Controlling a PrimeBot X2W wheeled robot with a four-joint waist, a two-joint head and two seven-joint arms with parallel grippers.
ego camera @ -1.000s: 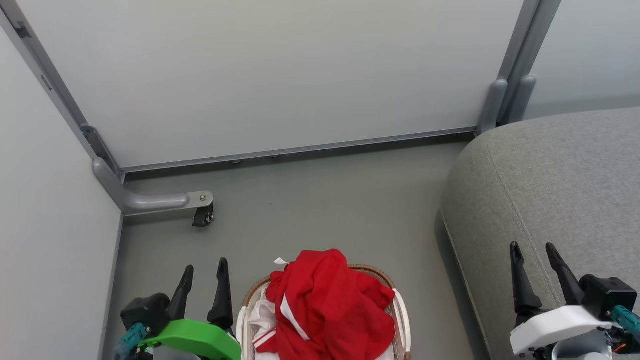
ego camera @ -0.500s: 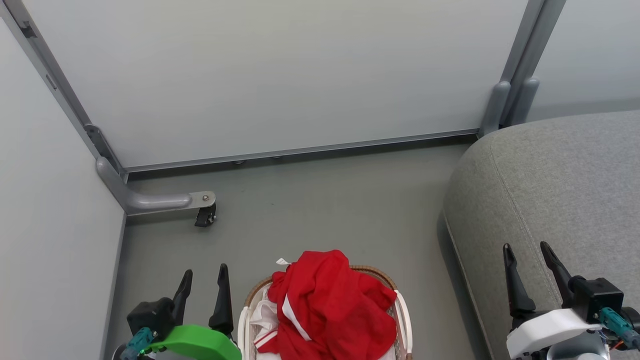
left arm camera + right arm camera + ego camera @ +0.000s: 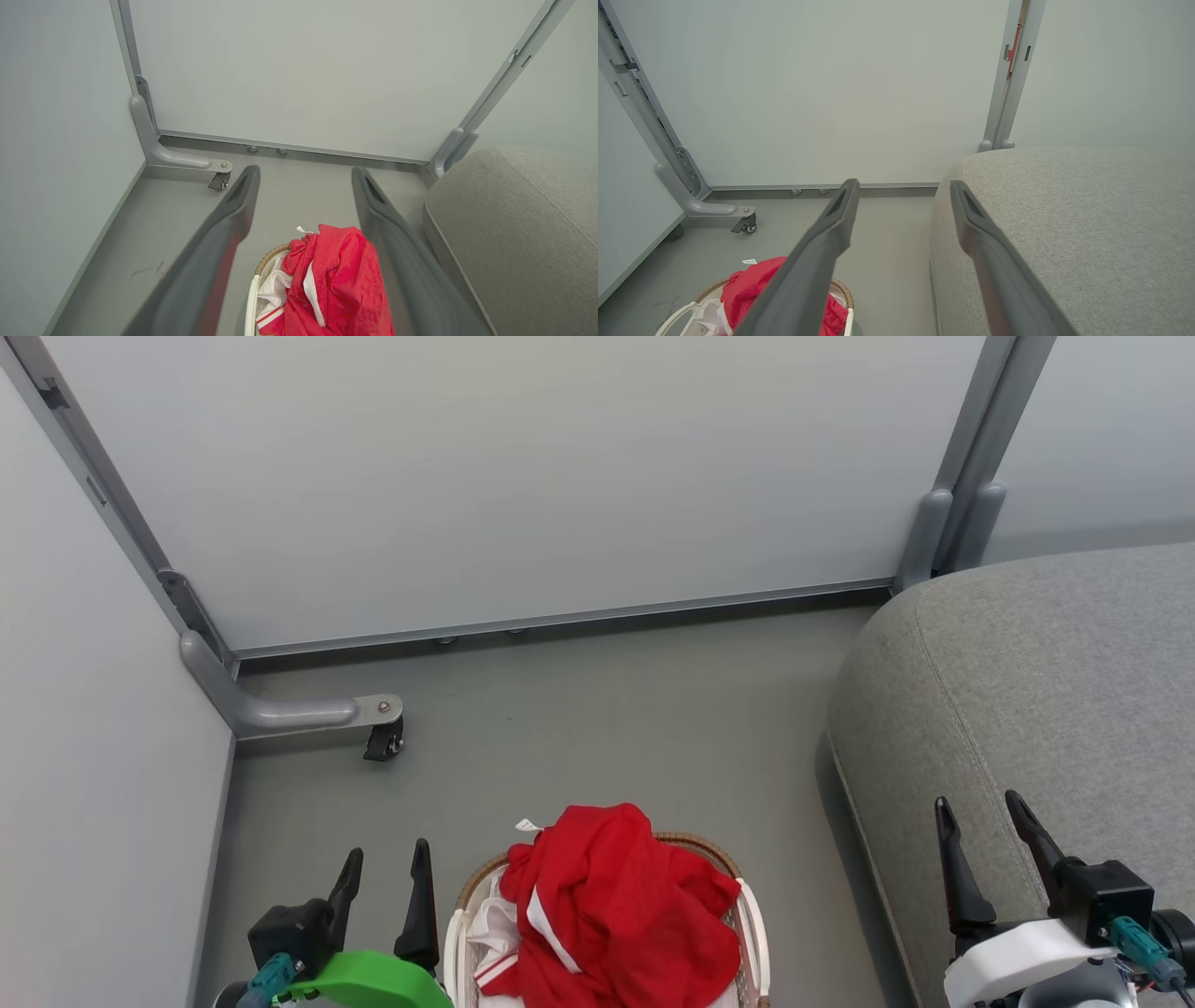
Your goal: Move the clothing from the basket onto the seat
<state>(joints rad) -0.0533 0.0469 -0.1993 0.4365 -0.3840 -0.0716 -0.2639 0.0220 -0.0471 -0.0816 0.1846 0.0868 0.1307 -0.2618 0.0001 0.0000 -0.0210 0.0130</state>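
Heaping out of the basket [image 3: 752, 926] on the near floor, the clothing [image 3: 607, 905] lies just right of the left gripper [image 3: 387, 857], the nearer one, jaws apart and empty, while the right gripper [image 3: 977, 805], equally spread, hovers over the seat [image 3: 1046, 691].

The soft, bright red fabric clothing [image 3: 621, 915] lies bunched in a loose heap, with a white stripe down its front and a small white tag at its far left edge. It fills the small oval white plastic basket [image 3: 758, 938] and rises above its brown woven rim. A crumpled white part with red-and-white striped trim shows at the basket's left side, under the red. The basket stands on the grey floor. To its right, apart from it, is the large grey fabric-upholstered seat [image 3: 1036, 681], round-cornered, with a stitched seam along its edge.
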